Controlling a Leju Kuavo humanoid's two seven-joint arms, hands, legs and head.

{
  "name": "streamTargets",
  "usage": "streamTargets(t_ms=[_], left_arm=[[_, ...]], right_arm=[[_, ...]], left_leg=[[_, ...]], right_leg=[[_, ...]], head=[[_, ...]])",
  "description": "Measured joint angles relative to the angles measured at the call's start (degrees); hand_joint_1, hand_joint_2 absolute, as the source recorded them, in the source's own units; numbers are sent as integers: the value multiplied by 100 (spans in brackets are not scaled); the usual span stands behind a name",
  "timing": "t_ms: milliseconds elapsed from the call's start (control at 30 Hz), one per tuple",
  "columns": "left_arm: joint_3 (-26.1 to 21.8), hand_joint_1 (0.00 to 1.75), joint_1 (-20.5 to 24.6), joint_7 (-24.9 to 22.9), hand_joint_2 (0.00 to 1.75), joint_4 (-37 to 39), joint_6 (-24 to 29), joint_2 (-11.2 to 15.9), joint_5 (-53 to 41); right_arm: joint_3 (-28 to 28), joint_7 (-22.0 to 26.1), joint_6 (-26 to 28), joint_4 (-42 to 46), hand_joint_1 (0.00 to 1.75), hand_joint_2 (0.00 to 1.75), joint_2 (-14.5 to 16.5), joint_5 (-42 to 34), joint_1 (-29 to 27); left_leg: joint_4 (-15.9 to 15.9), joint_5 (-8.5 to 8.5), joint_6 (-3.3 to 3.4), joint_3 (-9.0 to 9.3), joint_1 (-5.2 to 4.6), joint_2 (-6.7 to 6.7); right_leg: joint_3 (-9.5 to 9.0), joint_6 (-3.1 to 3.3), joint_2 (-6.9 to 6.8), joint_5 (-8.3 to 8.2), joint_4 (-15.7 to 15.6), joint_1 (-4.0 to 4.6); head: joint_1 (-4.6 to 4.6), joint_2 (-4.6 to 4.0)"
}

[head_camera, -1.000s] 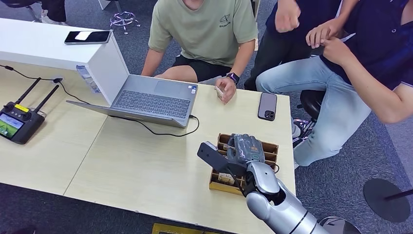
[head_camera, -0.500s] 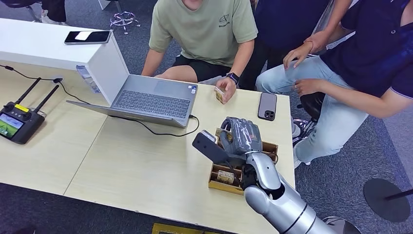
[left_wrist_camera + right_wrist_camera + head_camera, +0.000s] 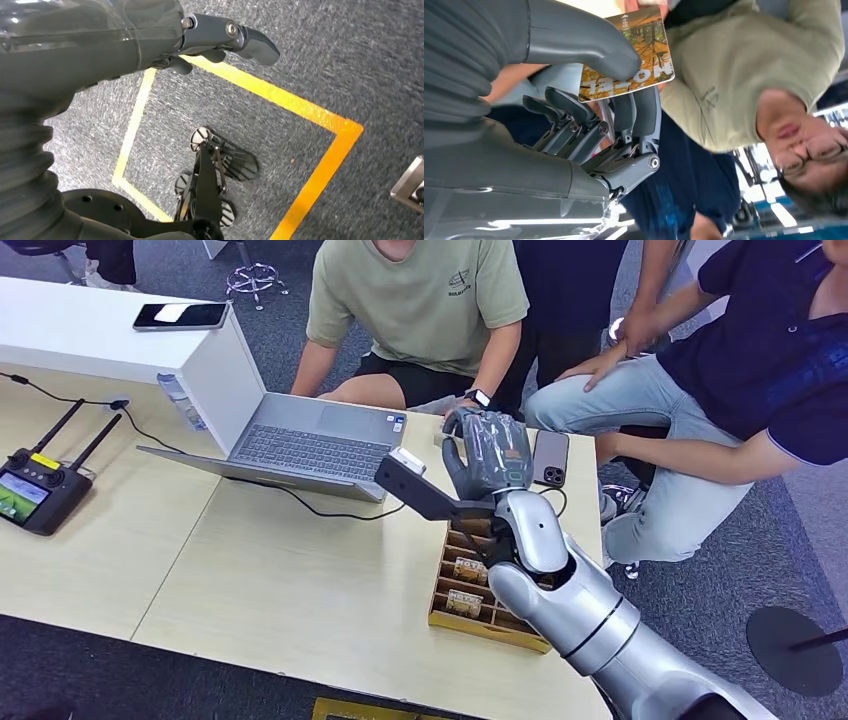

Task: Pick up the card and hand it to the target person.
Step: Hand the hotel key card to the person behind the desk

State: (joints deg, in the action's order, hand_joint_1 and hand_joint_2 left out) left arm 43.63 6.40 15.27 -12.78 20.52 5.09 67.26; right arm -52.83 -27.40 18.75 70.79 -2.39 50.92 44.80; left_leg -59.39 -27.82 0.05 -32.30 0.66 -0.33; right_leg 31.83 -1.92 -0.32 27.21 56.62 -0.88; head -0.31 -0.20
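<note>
While our right robot hand (image 3: 495, 452) pinches the card (image 3: 629, 55) between thumb and fingers near the person (image 3: 420, 300), we risk dropping it if released early.

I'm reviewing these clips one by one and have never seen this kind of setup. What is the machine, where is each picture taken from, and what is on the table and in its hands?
This is a humanoid robot with two silver arms. The wide picture comes from its head, looking down at a table. There its right hand reaches towards a person in a green shirt. The right wrist camera, mounted behind that hand, shows it pinching a card between thumb and fingers. The left wrist camera looks at the carpet, where the left hand hangs holding nothing. On the table lie a laptop, a wooden card box, a phone and a remote controller.
</note>
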Motion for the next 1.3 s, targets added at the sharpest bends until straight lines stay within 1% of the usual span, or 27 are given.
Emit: streamTargets(t_ms=[167, 433, 733, 1100, 1233, 1267, 1300], left_arm=[[72, 0, 66, -34, 175, 0, 3, -21, -42], [123, 0, 79, -34, 175, 1, 3, -33, -43], [193, 0, 77, -39, 175, 0, 16, -44, -42], [199, 0, 73, -35, 175, 0, 16, -50, -41], [199, 0, 71, -29, 175, 0, 22, -50, -47], [199, 0, 71, -24, 175, 1, 31, -51, -58], [201, 0, 71, -17, 131, 1, 39, -51, -74]], right_arm=[[-56, 162, 263, -665, 175, 175, 138, 89, 153], [-146, 183, 307, -1240, 175, 175, 268, 97, 257], [-174, 247, 464, -1626, 175, 175, 382, 175, 266], [-239, 220, 446, -1785, 175, 175, 424, 191, 261], [-238, 217, 413, -1789, 0, 175, 424, 193, 260], [-238, 215, 402, -1789, 0, 175, 424, 194, 259], [-238, 213, 395, -1789, 0, 175, 423, 195, 258]], left_leg=[[0, 0, 0, 0, 0, 0], [0, 0, 0, -1, 0, 1], [0, 0, 0, 0, 0, 1], [-1, 0, 0, 1, 0, 2], [-1, 0, 0, 1, 0, 2], [-1, 0, 0, 1, 0, 2], [-1, 0, 0, 1, 0, 2]], right_leg=[[1, 0, 1, -1, 1, 0], [2, 0, 2, 0, 0, 0], [2, 0, 3, 0, 0, 0], [2, 0, 4, -1, 0, 0], [2, 0, 4, -1, 0, 0], [2, 0, 5, 0, 0, 0], [2, 0, 4, 0, 0, 0]], head=[[-1, 0], [-1, 0], [1, 0], [0, 0], [0, 0], [0, 0], [0, 0]])
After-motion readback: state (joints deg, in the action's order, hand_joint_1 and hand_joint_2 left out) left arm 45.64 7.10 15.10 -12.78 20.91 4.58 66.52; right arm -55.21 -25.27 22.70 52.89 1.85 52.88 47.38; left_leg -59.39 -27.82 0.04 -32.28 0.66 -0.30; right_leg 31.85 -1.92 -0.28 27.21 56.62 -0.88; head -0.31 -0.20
